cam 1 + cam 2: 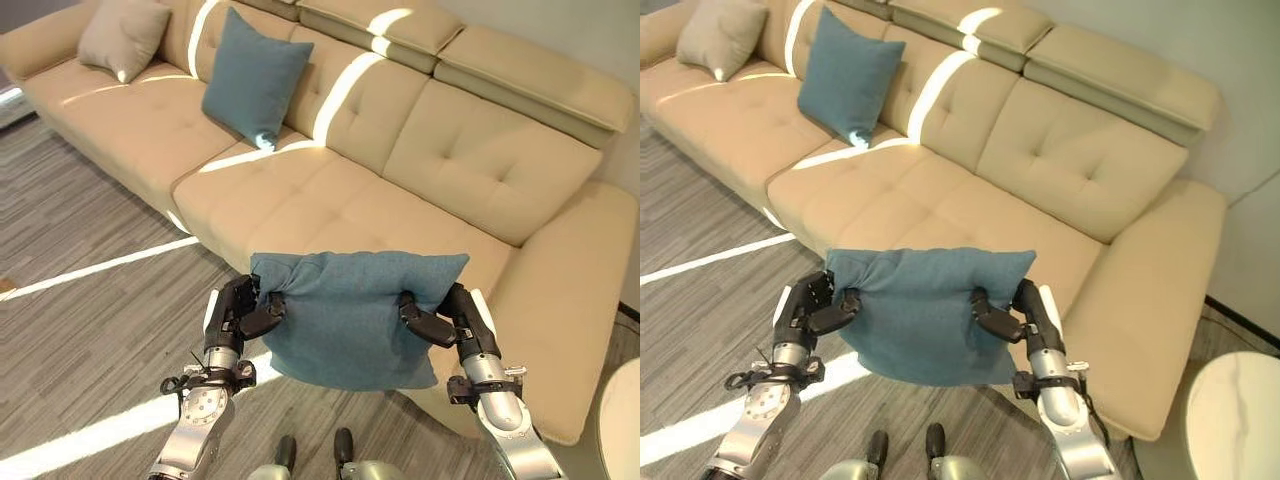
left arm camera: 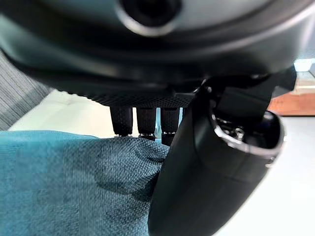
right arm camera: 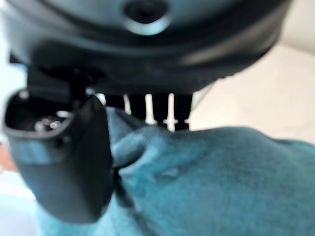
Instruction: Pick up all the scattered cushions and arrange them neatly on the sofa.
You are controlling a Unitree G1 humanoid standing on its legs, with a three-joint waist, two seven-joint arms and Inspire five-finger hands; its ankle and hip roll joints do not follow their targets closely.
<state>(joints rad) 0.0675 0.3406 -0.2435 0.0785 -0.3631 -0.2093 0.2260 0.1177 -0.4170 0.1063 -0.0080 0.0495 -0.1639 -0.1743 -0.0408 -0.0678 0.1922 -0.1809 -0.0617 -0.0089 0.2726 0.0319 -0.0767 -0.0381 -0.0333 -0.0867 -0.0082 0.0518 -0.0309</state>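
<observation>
A teal cushion [image 1: 350, 315] hangs in the air just in front of the beige sofa [image 1: 330, 190], held between both hands. My left hand [image 1: 245, 310] pinches its left upper corner, thumb curled into the fabric [image 2: 74, 182]. On the opposite side my right hand [image 1: 435, 320] grips the right edge, thumb pressed on the cloth [image 3: 197, 187]. A second teal cushion [image 1: 255, 75] leans upright against the sofa back, left of centre. A beige cushion [image 1: 122, 35] rests in the far left corner of the sofa.
The sofa's right armrest [image 1: 570, 320] juts forward beside my right arm. A round white table [image 1: 1235, 420] stands at the lower right. Grey striped floor [image 1: 90, 300] stretches to the left in front of the sofa.
</observation>
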